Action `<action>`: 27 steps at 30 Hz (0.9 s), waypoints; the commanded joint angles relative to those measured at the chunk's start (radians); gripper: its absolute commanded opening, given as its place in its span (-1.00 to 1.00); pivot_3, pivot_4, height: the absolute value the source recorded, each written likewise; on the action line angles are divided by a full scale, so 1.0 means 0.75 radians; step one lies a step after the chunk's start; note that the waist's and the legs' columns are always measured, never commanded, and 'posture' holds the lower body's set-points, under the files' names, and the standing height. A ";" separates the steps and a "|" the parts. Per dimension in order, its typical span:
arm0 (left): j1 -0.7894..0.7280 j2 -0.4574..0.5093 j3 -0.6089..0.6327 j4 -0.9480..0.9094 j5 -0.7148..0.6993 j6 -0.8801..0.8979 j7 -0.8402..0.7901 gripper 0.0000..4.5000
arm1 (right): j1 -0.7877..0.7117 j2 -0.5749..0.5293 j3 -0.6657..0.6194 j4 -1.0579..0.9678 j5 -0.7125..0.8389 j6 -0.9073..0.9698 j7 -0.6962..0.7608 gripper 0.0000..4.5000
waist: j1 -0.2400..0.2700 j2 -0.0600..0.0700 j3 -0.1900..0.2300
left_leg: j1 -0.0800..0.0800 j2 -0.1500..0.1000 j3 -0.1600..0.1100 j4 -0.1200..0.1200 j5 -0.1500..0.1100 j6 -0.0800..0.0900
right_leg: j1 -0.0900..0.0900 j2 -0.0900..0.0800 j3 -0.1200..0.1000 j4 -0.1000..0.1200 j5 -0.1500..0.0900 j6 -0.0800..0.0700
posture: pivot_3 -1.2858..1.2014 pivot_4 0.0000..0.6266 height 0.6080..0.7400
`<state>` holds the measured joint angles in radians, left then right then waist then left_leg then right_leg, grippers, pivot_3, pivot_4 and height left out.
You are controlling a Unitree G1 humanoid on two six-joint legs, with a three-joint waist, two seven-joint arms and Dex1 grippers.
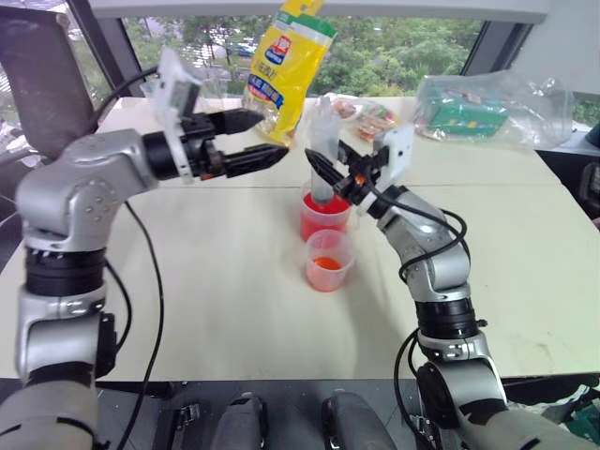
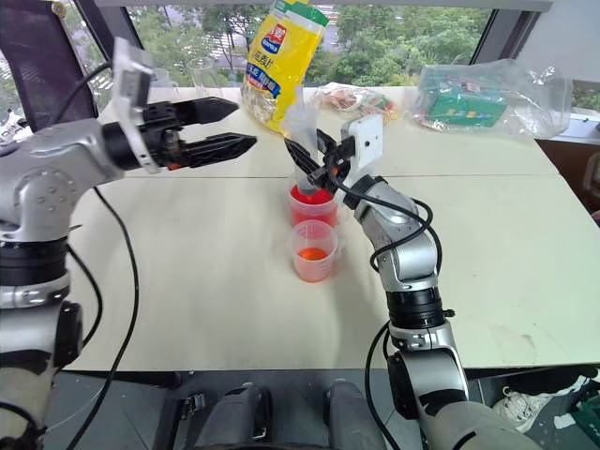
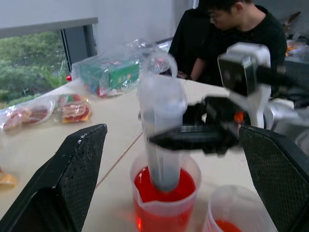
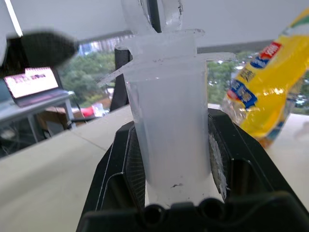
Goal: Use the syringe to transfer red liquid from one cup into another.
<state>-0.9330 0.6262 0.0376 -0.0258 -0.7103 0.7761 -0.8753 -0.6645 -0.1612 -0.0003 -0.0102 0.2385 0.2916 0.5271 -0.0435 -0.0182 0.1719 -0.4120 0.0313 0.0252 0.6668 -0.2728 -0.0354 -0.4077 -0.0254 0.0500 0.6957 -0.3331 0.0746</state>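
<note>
The clear syringe (image 1: 322, 141) stands nearly upright with its lower end dipped in the red liquid (image 1: 324, 223) of the taller clear cup (image 1: 323, 211) at mid-table. My right gripper (image 1: 328, 171) is shut on the syringe barrel just above the cup's rim; the right wrist view has the barrel (image 4: 169, 125) clamped between both pads. Just in front stands the shorter clear cup (image 1: 329, 261), with a little orange-red liquid at its bottom. My left gripper (image 1: 272, 134) hovers open to the left of the syringe's top, pointing at it and touching nothing.
A yellow snack bag (image 1: 286, 56) stands behind the cups. Snack packets (image 1: 366, 114) and a clear bag holding a green box (image 1: 487, 108) lie at the table's far right. A person (image 3: 227, 38) sits beyond the table. A laptop (image 4: 29, 84) sits off to one side.
</note>
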 commanded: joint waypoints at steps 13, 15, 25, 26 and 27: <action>-0.146 -0.219 -0.088 0.149 0.119 -0.084 -0.071 1.00 | 0.001 -0.030 0.041 0.042 -0.029 -0.135 0.006 -0.38 | -0.001 0.000 0.000 | 0.002 0.000 0.000 0.000 0.001 -0.002 | 0.000 0.001 0.001 0.003 0.000 0.000 | 0.03 -0.52 1.00; -0.153 -0.236 -0.091 0.174 0.126 -0.085 -0.082 1.00 | 0.002 -0.033 0.047 0.042 -0.028 -0.138 0.008 -0.38 | 0.000 0.000 0.000 | 0.002 0.000 0.000 0.000 0.001 -0.002 | 0.000 0.001 0.001 0.003 0.000 0.000 | 0.03 -0.52 1.00; -0.198 -0.324 -0.110 0.294 0.174 -0.124 -0.137 -0.24 | 0.004 -0.043 0.062 0.045 -0.035 -0.140 0.023 -0.38 | -0.001 0.000 0.000 | 0.002 0.000 0.000 0.000 0.001 -0.002 | 0.000 0.001 0.001 0.003 0.000 0.000 | 0.03 -0.52 1.00; -0.201 -0.329 -0.110 0.304 0.180 -0.130 -0.140 -0.44 | 0.004 -0.044 0.063 0.046 -0.034 -0.139 0.024 -0.38 | -0.001 0.000 0.000 | 0.002 0.000 0.000 0.000 0.001 -0.002 | 0.000 0.001 0.001 0.003 0.000 0.000 | 0.03 -0.52 1.00; -0.204 -0.332 -0.109 0.311 0.185 -0.135 -0.141 -0.66 | 0.004 -0.045 0.063 0.046 -0.033 -0.138 0.025 -0.38 | -0.001 0.000 0.000 | 0.002 0.000 0.000 0.000 0.001 -0.002 | 0.000 0.001 0.001 0.003 0.000 0.000 | 0.03 -0.52 1.00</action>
<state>-1.0564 0.3942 -0.0308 0.2255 -0.5714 0.6887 -0.9539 -0.6441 -0.1972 0.0441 0.0445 0.2106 0.2038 0.5466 -0.0444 -0.0182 0.1719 -0.4105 0.0316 0.0252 0.6669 -0.2718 -0.0370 -0.4077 -0.0249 0.0504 0.6979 -0.3331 0.0746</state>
